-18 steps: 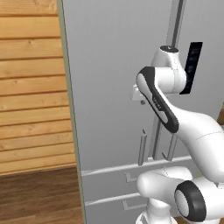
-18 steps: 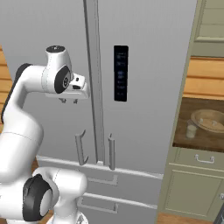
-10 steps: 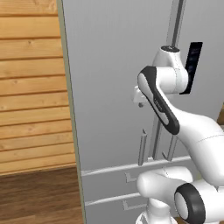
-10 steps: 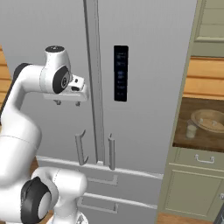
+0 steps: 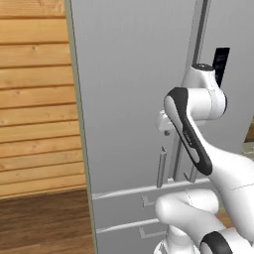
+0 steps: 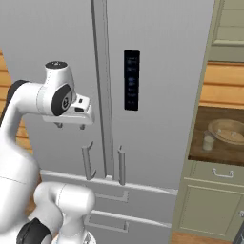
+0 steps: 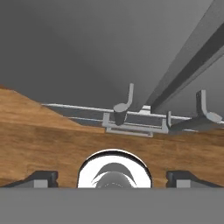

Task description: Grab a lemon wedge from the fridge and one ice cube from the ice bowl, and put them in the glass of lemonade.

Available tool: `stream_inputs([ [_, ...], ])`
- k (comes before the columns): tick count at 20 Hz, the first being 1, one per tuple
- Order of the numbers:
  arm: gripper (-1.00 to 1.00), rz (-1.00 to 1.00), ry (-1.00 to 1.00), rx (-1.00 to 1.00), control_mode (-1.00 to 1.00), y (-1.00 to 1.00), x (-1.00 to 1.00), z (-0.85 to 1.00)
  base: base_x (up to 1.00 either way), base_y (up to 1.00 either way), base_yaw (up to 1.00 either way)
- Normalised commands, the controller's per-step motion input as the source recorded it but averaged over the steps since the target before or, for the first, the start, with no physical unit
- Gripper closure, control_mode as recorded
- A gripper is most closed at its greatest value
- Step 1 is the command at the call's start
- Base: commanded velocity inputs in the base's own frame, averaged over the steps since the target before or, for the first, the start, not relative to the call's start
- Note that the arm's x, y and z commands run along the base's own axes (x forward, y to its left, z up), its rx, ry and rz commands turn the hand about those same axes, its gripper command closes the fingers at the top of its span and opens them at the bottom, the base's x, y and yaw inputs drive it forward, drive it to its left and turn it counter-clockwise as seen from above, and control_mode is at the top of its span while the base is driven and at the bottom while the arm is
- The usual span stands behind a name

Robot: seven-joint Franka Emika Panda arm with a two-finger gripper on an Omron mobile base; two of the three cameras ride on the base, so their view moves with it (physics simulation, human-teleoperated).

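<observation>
Before the closed fridge (image 6: 157,95) I hold my gripper (image 6: 69,125) with its fingers spread wide and nothing between them, pointing down beside the left door's bar handle (image 6: 87,162) without touching it. Both doors are shut, and the lemon wedge is not something I can see. Off to the right, on the dark counter (image 6: 224,151), the glass of lemonade (image 6: 208,142) stands just beside the ice bowl (image 6: 228,132).
</observation>
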Motion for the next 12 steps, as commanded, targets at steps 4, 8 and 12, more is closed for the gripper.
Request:
stream_inputs([
  [4,-1.00,0.00,0.03,0.00,-1.00,-0.04,-0.31,-0.19,0.00,0.00,0.00],
  [8,-1.00,0.00,0.00,0.00,1.00,0.00,0.00,0.00,-0.04,-0.61,-0.03],
  [12,-1.00,0.00,0.00,0.00,1.00,0.00,0.00,0.00,0.21,-1.00,0.00],
])
